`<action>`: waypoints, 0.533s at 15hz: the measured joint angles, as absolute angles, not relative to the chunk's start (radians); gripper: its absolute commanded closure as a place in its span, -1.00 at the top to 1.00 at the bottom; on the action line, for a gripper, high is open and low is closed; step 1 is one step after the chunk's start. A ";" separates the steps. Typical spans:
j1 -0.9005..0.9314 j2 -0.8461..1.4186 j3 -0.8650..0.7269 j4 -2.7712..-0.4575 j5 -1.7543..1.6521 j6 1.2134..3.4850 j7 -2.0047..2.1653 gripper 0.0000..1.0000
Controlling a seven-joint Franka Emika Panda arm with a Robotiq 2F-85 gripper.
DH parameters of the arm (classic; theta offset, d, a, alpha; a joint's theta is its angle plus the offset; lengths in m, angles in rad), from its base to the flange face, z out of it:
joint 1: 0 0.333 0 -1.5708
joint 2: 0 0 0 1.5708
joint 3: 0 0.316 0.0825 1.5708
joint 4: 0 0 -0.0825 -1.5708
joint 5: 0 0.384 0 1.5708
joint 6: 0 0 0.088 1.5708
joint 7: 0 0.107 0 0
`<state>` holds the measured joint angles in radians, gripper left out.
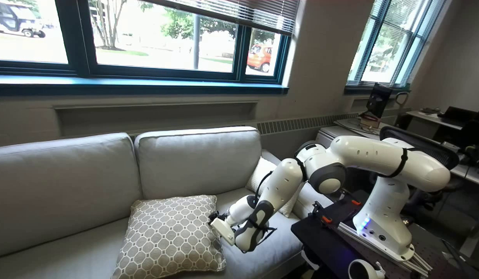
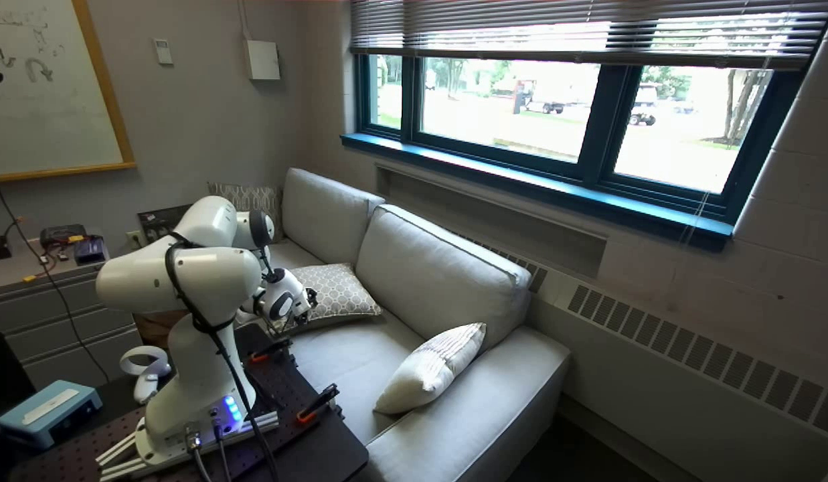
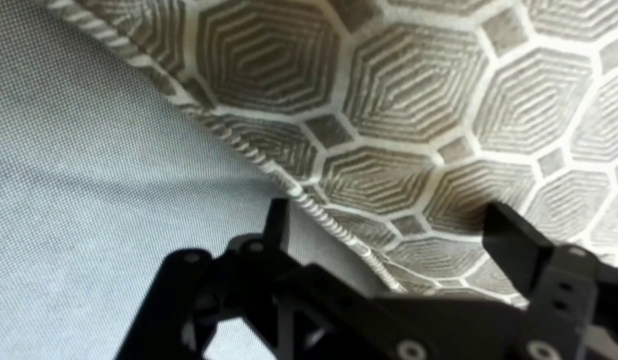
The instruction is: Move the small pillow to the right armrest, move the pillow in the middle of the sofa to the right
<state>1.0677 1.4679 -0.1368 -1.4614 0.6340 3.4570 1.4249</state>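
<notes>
The pale grey sofa (image 1: 196, 166) stretches from left to right, its right armrest (image 2: 480, 412) closing off the right end. On the near side stands the dark tabletop (image 1: 320, 240), and the white arm (image 1: 363, 155) mounted there reaches left over the seat (image 1: 69, 255).

The patterned pillow (image 1: 169, 236), tan with a white lattice, lies on the middle of the seat; it looks close to square, so no long axis stands out. A grey pillow (image 2: 246, 197) sits at the far left end, partly hidden behind the arm. The small white pillow (image 2: 430, 371) leans against the inner side of the right armrest, which suggests that the first half of the task is done and the patterned pillow is the one left to shift.

The claw (image 3: 387, 215) is spread, holding nothing, at the patterned pillow's right side. In the wrist view, one of its fingers (image 3: 516, 240) is over that pillow and its mate over bare seat, with the corded edge (image 3: 338, 230) running aslant between them; whether either touches cloth I cannot tell. The next move turns on this: the pillow lies left of the claw, its goal to the right. The claw will likely need to pinch that edge and drag right; too shallow a bite could slip.
</notes>
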 measured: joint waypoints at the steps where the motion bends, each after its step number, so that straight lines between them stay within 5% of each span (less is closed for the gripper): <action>1: 1.043 1.468 -0.120 -1.461 0.599 3.455 1.430 1.00; 8: 0.729 1.470 0.210 -1.493 0.313 3.455 1.298 1.00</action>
<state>0.7289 1.4702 0.2097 -1.4926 0.3126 3.4550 1.2977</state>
